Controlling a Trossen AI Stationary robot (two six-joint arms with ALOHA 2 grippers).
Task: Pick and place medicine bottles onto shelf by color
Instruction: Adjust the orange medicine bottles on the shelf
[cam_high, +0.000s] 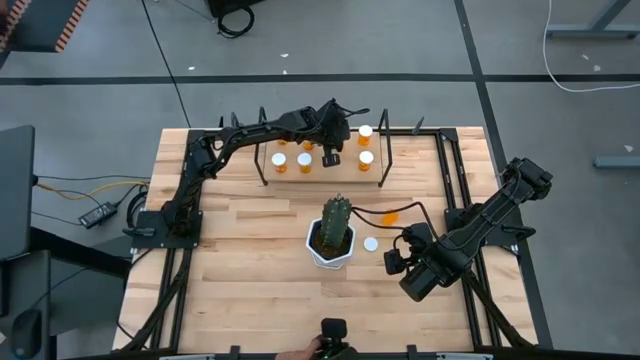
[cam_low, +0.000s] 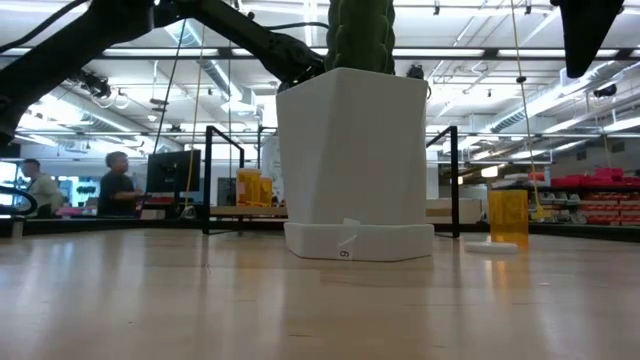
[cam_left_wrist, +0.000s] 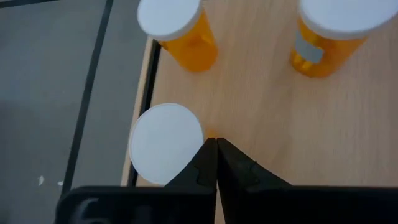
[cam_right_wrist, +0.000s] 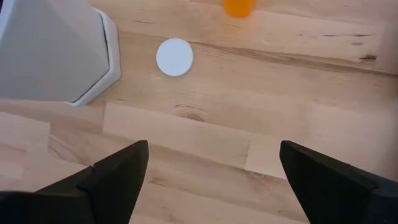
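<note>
One small "G"-like mark on the white pot's base.

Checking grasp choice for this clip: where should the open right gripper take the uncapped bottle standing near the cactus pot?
Probably around the orange bottle's body from above, right gripper fingers either side. It stands upright, uncapped, apart from the pot; the loose white cap lies nearby.

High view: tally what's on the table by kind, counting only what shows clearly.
White-capped bottles on the shelf: 4
Orange bottle on the table: 1
Loose white disc: 1
Potted cactus: 1
Shelf: 1
Total: 8; the left gripper hides part of the shelf.
</note>
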